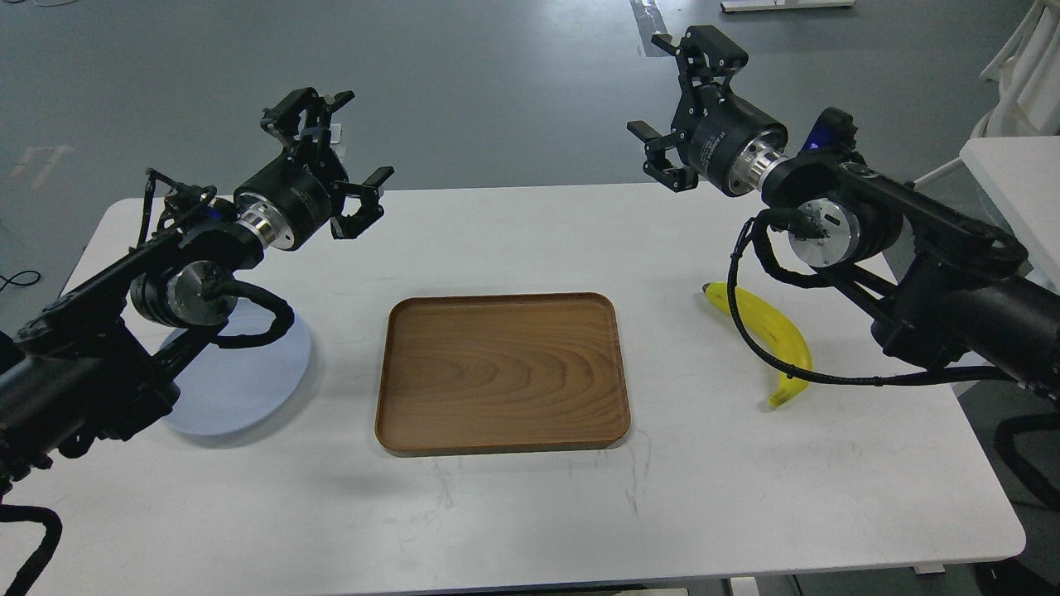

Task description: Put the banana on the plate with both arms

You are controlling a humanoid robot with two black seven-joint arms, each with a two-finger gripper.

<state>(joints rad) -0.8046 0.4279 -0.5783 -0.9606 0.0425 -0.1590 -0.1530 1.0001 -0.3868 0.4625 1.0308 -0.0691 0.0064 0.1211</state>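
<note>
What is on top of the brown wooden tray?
Nothing is on the rectangular brown wooden tray; all its wood grain shows. The curved yellow banana lies on the white table to its right, and the round pale blue plate to its left is partly hidden by the black left arm.

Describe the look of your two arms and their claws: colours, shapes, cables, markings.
Both arms are black, built from thick rounded segments with shiny silver joint rings and round silver end caps. Loose black cables loop beside each forearm. The left claw and right claw are black, angular two-finger units on cylindrical wrists. The right arm shows a small blue light.
</note>
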